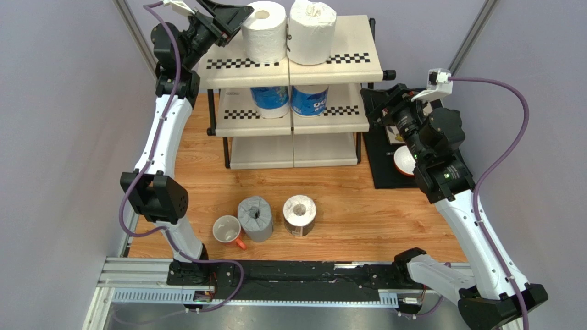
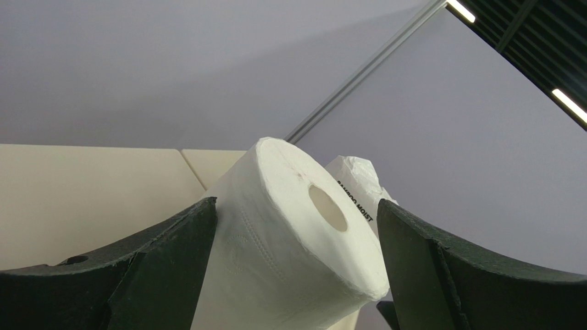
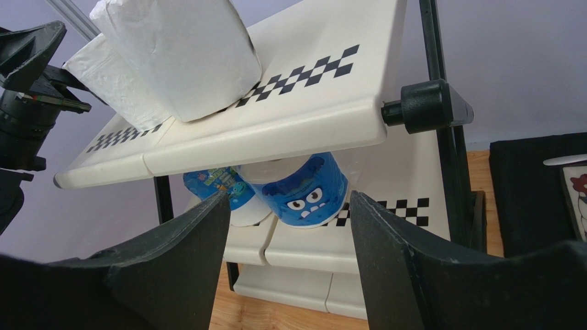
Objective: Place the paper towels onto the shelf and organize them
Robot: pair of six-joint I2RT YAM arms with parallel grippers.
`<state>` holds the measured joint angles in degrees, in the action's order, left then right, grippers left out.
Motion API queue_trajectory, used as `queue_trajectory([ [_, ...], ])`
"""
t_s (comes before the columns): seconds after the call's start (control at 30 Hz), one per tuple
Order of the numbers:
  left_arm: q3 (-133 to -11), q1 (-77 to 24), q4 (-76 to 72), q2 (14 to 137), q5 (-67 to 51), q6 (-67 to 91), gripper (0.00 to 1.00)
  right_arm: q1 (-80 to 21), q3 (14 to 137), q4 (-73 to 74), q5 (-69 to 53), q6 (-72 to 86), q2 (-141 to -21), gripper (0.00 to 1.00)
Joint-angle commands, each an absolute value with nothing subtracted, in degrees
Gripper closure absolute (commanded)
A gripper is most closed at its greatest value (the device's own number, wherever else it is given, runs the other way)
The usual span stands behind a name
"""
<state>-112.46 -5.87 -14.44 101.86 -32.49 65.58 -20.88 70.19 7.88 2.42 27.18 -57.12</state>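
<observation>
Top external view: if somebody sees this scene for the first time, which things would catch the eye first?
Two white rolls stand on the top tier of the checkered shelf, and the left gripper has its jaws spread around the left one. Two blue-printed rolls sit on the middle tier. On the wooden table in front, a grey roll and a dark-wrapped roll stand beside a white mug.

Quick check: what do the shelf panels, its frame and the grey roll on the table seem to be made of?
Shelf panels: smooth cream plastic, probably; rounded moulded edges. Frame: thin black tube, likely painted metal. Grey roll: soft matte paper, perhaps wrapped; unclear.
</observation>
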Motion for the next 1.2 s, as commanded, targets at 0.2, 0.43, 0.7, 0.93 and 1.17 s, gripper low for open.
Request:
queue_trajectory([
  [0.2,-108.81,-0.35,-14.33,92.2,-30.59,64.25,0.05,-20.48,70.58,6.77,2.2,26.98,-55.2,0.32],
  [0.43,-99.35,2.99,-6.27,79.93,-28.75,53.12,0.05,-20.39,70.31,8.26,2.02,26.89,-53.35,0.32],
  [0.7,-83.52,4.13,9.03,60.57,-21.98,36.84,0.03,-20.48,65.14,11.5,0.88,28.47,-46.5,0.32],
  [0.93,-70.15,4.13,19.06,44.49,-18.9,28.83,0.03,-22.14,61.18,15.99,-2.81,31.9,-43.68,0.3],
  [1.17,-53.9,4.04,27.95,32.71,-15.29,21.8,0.03,-38.9,57.22,22.67,10.42,31.9,-46.31,0.24],
])
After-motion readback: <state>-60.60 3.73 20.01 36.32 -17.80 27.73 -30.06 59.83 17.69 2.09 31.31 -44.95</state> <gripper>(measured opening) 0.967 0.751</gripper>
